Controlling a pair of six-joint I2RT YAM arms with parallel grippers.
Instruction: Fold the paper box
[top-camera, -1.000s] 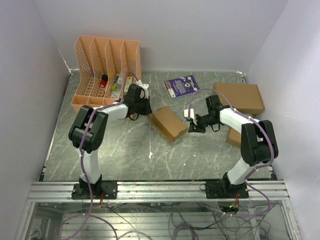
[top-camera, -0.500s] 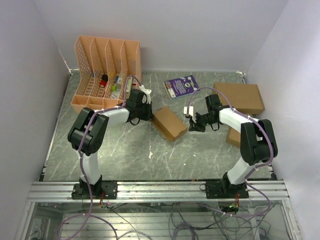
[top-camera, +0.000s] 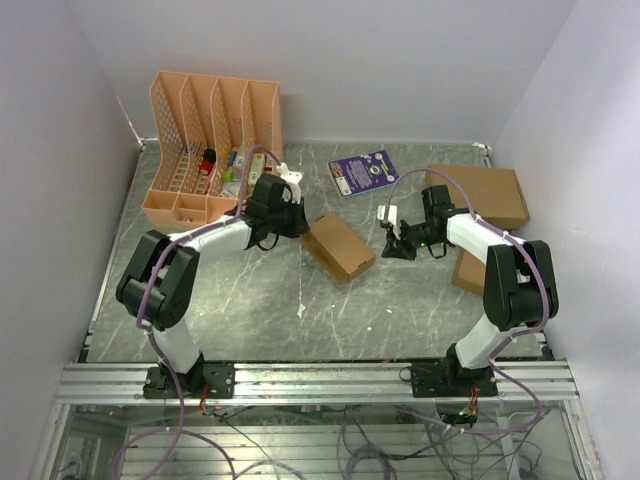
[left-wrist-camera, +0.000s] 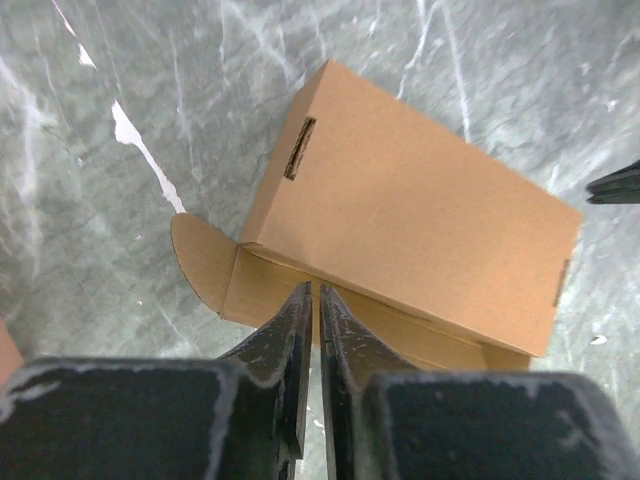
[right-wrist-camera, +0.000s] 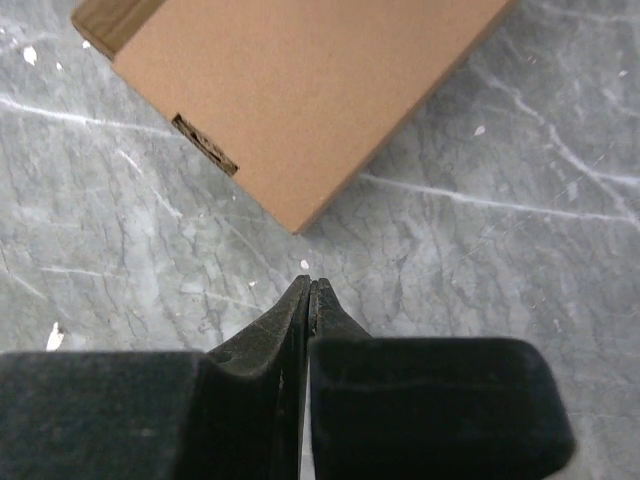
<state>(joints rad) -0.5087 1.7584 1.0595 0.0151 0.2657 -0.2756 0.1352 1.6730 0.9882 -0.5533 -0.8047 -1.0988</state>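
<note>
Left pincer (left-wrist-camera: 312, 292): fingers almost together, nothing between them, tips over the open flap (left-wrist-camera: 262, 285) of the paper box (left-wrist-camera: 410, 235).
Right pincer (right-wrist-camera: 310, 284): fingers pressed together, empty, near one corner of the box but apart from it.
Paper box: lies flat on the worktop (top-camera: 250, 290), between both pincers.

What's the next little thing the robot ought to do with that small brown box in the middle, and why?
Probably nudge the left hand forward and under the open flap of the paper box to lift it. That flap lies flat on the table, unfolded, right in front of that closed hand. The right hand, also closed, sits apart from the box.
</note>
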